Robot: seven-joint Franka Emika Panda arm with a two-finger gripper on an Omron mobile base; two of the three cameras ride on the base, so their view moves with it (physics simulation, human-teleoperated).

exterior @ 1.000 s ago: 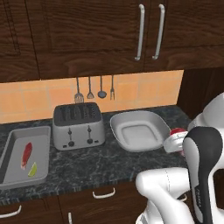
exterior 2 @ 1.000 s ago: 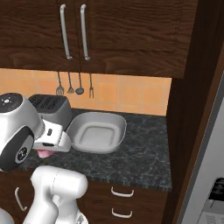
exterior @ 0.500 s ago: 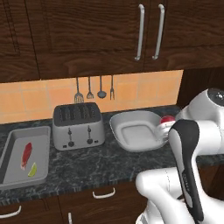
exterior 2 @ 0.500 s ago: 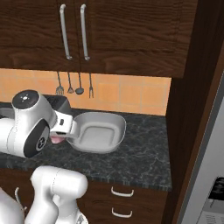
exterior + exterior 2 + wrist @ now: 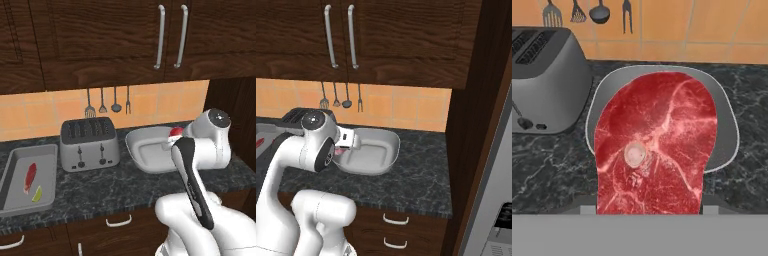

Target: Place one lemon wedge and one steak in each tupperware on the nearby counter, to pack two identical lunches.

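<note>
You're looking down past the steak [image 5: 657, 145] at the open tub [image 5: 150, 150], nothing lying inside it. The toaster [image 5: 90, 144] is standing just beside it on your left. Bare counter [image 5: 421, 175] is stretching out on your right toward the tall cabinet side [image 5: 476, 125].

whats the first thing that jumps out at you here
A big red steak held in the gripper, hanging over the pale tub right of the toaster. At the counter's left end, a flat grey tray already holds another steak and a lemon wedge.
</note>
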